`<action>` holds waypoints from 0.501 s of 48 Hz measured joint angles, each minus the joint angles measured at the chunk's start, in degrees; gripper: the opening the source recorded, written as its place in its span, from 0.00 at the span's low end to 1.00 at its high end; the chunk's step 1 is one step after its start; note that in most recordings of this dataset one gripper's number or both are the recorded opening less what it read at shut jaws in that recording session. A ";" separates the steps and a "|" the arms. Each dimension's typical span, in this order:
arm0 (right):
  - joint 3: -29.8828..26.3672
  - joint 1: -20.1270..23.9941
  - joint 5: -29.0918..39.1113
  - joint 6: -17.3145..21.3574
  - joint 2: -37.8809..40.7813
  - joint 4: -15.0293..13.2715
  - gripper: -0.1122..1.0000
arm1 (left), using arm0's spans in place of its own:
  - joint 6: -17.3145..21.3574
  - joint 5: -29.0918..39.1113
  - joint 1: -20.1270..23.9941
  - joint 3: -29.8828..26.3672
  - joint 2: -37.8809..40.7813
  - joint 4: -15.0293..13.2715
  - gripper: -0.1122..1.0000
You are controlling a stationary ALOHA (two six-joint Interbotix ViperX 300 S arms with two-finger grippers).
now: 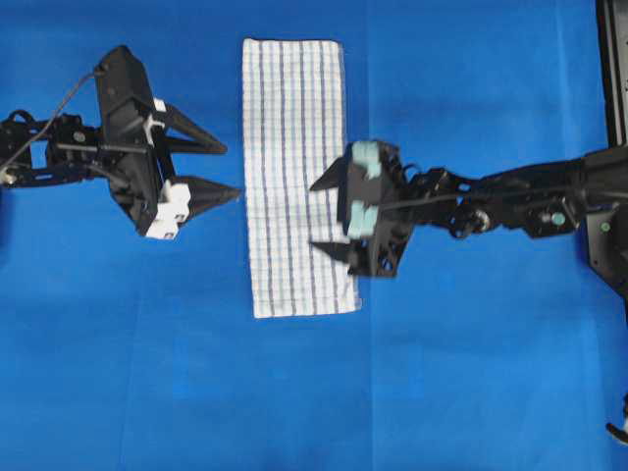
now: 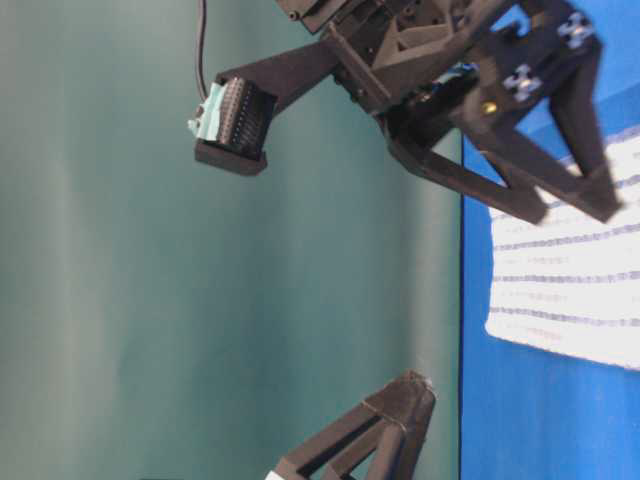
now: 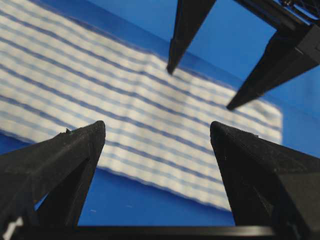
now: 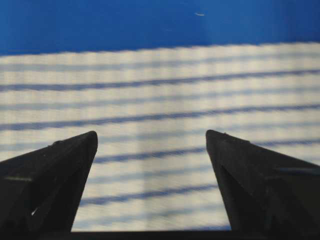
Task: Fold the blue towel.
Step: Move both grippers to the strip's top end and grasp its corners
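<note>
While flat — blue-striped towel [image 1: 294, 177], unheld.

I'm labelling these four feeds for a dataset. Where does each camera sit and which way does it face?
Overhead: straight down on blue-striped towel; left gripper, right gripper.
Table-level: low, image turned sideways; right gripper above towel.
Left wrist: between open jaws toward towel, right gripper beyond.
Right wrist: down onto towel.
All share the towel.

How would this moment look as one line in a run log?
blue-striped towel: flat, long strip | left hand: open, beside it | right hand: open, above its edge
</note>
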 measured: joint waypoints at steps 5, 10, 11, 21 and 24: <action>0.44 -4.83 -2.72 -0.18 -0.44 0.00 0.86 | 1.05 -0.09 3.96 0.00 1.14 0.00 0.83; 0.44 -9.40 -5.19 -0.53 -0.53 0.00 0.86 | 3.34 -0.88 8.44 -0.09 3.16 0.09 0.83; 0.35 -10.20 -5.54 -0.53 -0.44 0.00 0.86 | 3.87 -1.14 9.23 -0.09 3.60 0.09 0.83; 0.00 -18.11 -8.53 -0.62 -0.44 0.00 0.81 | 8.44 -5.63 16.96 -1.32 8.61 0.09 0.83; -0.35 -19.86 -9.32 -0.53 0.09 0.09 0.79 | 9.05 -7.38 18.28 -2.20 9.93 0.09 0.83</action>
